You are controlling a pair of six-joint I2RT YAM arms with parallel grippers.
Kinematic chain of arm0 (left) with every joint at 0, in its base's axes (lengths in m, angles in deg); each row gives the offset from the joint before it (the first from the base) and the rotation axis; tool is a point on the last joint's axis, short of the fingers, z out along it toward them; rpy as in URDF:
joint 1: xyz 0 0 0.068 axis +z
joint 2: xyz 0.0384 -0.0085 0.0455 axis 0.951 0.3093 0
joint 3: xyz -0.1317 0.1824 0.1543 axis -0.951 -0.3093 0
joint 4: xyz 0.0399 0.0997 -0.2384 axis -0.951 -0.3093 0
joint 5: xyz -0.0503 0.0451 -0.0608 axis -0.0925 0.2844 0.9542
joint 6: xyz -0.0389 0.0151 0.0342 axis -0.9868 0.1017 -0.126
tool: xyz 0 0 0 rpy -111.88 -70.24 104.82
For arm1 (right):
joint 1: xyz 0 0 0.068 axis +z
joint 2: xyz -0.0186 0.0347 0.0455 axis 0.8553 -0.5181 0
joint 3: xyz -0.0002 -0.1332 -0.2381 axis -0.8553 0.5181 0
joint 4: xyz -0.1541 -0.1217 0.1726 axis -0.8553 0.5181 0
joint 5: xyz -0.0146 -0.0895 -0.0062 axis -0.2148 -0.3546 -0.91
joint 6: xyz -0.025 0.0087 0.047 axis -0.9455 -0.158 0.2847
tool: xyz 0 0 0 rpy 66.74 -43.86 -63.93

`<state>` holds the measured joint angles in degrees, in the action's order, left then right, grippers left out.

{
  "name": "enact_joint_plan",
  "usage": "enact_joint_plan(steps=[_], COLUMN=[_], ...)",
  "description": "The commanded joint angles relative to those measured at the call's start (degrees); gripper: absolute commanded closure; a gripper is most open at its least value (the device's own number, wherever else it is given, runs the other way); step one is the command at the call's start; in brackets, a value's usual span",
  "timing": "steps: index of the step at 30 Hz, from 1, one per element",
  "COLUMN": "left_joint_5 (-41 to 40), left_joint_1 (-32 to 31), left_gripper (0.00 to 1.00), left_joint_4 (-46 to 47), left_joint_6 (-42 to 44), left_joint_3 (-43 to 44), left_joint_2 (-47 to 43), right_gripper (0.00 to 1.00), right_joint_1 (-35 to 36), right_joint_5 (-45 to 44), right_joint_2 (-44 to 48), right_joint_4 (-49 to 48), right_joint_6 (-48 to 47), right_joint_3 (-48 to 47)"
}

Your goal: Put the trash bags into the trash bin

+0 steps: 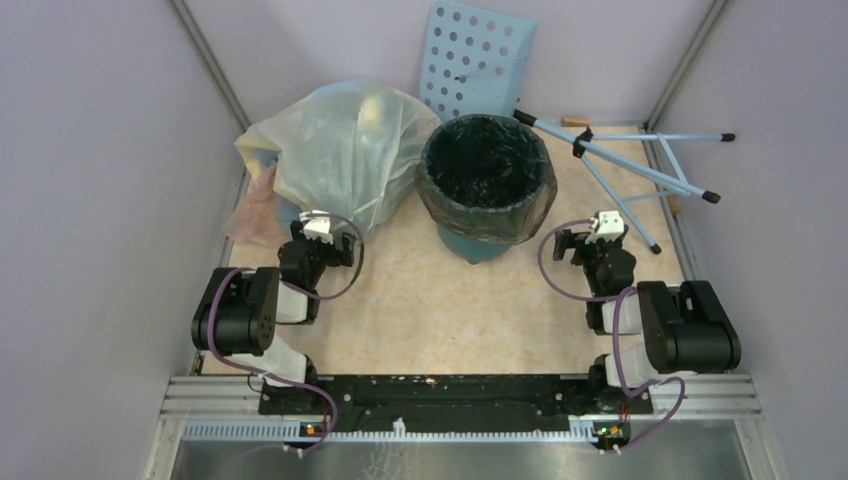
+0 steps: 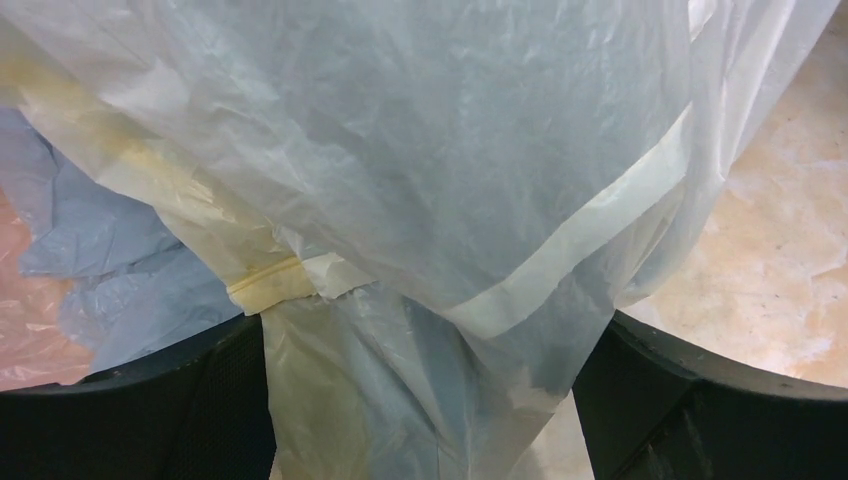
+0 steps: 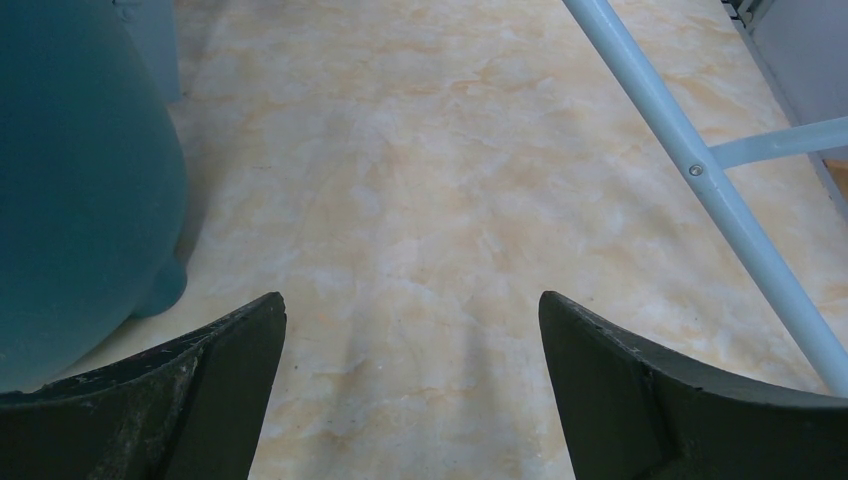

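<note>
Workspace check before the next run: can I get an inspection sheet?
Surface: beige marbled tabletop, bare in the middle.
Job's things: dark crinkly plastic bag lines the round teal plastic bin, folded over its rim.
Clutter: pale stuffed translucent bag, light blue perforated panel, light blue tube stand.
Tools: left tool open around the pale bag's plastic; right tool open, empty.
Cables: purple cables loop along both arms.
Surroundings: lilac walls.

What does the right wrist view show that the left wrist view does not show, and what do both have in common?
Only the right wrist view: the teal trash bin wall at left and a pale blue metal tube at right. Only the left wrist view: the pale translucent bag close up, with blue plastic at its left. Both: the marbled table, and an open gripper, namely the left gripper and the right gripper.
</note>
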<state>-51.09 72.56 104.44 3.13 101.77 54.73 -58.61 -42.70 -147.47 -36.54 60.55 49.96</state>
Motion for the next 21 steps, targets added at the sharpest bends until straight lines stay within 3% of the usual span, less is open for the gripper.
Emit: enact_joint_plan(steps=[1,4,21], left_joint_5=[-6.61,-16.46,-15.81], left_joint_1=[-4.11,-7.66,-7.0], left_gripper=[0.01,0.01,0.01], left_joint_4=[2.11,6.5,4.44], left_joint_6=[0.87,2.04,1.42], left_joint_3=[-0.17,-1.94,-0.46], left_joint_2=[-2.26,-1.67,-1.19], right_gripper=[0.04,0.04,0.04], right_joint_1=[0.0,0.06,0.06], right_joint_5=[0.17,0.12,0.12], right_joint_2=[-0.32,-0.29,-0.29], right_joint_4=[-1.85,-1.89,-1.85], right_joint_6=[0.33,0.38,0.38], right_joint_3=[-1.24,-1.22,-1.24])
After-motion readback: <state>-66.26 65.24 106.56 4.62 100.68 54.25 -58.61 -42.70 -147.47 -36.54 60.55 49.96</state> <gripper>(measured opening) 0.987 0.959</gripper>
